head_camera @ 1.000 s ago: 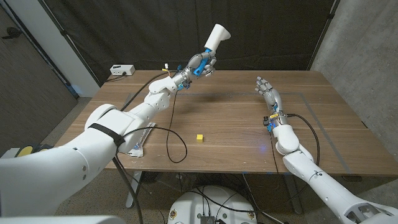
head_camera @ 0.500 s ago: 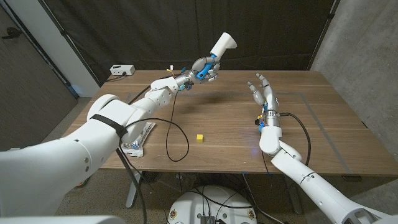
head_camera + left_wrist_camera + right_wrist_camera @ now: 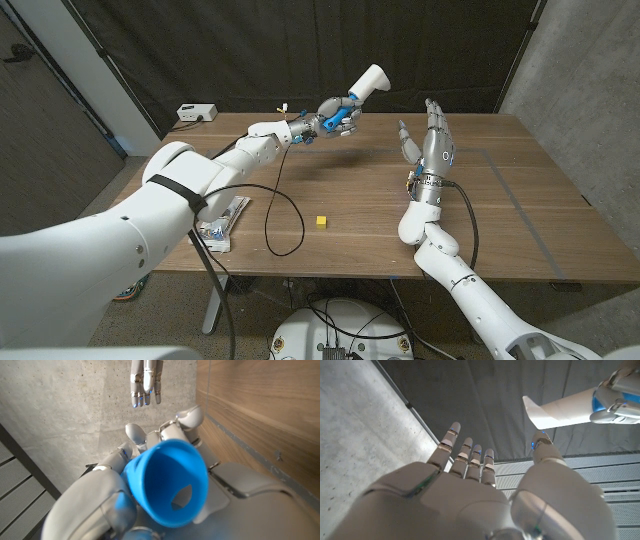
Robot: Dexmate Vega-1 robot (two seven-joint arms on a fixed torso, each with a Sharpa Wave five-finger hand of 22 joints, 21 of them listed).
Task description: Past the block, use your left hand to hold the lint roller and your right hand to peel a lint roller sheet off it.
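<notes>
My left hand (image 3: 335, 115) grips the blue handle of the lint roller (image 3: 367, 82) and holds it in the air above the far middle of the table, the white roll pointing up and to the right. The left wrist view looks into the flared blue handle end (image 3: 167, 482) wrapped by my fingers. My right hand (image 3: 430, 140) is raised and open, fingers spread upward, just right of the roller and apart from it. In the right wrist view the white roll (image 3: 560, 410) hangs beyond my open right hand (image 3: 470, 485). A small yellow block (image 3: 321, 221) lies on the table nearer to me.
A black cable (image 3: 275, 215) loops across the wooden table (image 3: 520, 190) left of the block. A flat white packet (image 3: 222, 226) lies near the left front edge. A small white box (image 3: 196, 112) sits at the far left corner.
My left hand has carried the roller to the right and tilted it further over. My right hand has risen and moved in toward the roller, staying open.
</notes>
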